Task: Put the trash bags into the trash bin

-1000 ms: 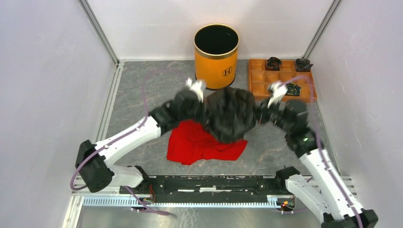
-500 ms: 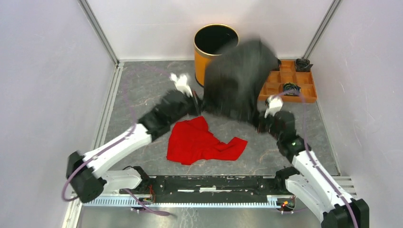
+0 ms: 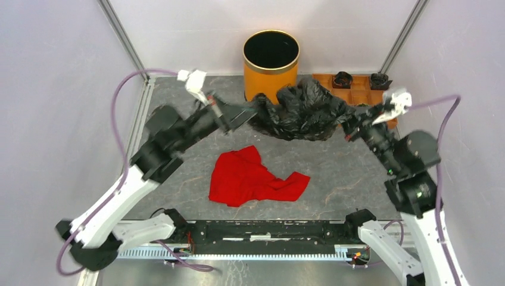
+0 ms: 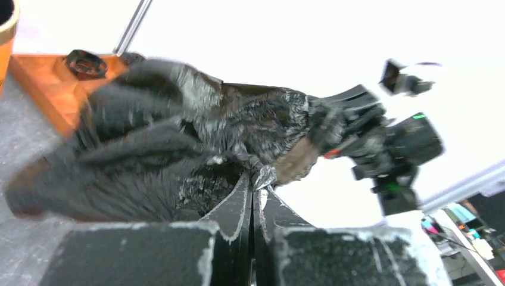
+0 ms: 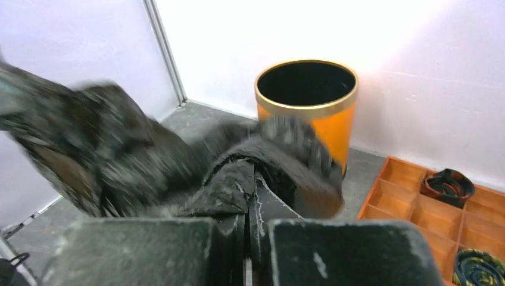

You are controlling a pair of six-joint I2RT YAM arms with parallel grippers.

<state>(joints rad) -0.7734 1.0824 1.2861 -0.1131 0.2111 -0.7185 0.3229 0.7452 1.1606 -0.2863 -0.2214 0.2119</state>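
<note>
The black crinkled trash bag (image 3: 301, 112) hangs stretched between my two grippers, in the air just in front of the orange-yellow trash bin (image 3: 271, 65). My left gripper (image 3: 253, 113) is shut on the bag's left edge; the left wrist view shows the bag (image 4: 178, 143) pinched at my left gripper (image 4: 255, 185). My right gripper (image 3: 350, 122) is shut on the bag's right edge; the right wrist view shows my right gripper (image 5: 250, 182) holding the blurred bag (image 5: 119, 155), with the bin (image 5: 306, 95) beyond it, open and black inside.
A red cloth (image 3: 253, 179) lies on the grey table in front of the bag. An orange-brown compartment tray (image 3: 360, 89) with small dark rolled bundles (image 3: 342, 78) stands right of the bin. White walls and metal posts close in the back and sides.
Both arms lifted the bag off the table near the red cloth, swung it up and back, and spread apart. It now hangs stretched, held higher than half a second ago, before the bin.
</note>
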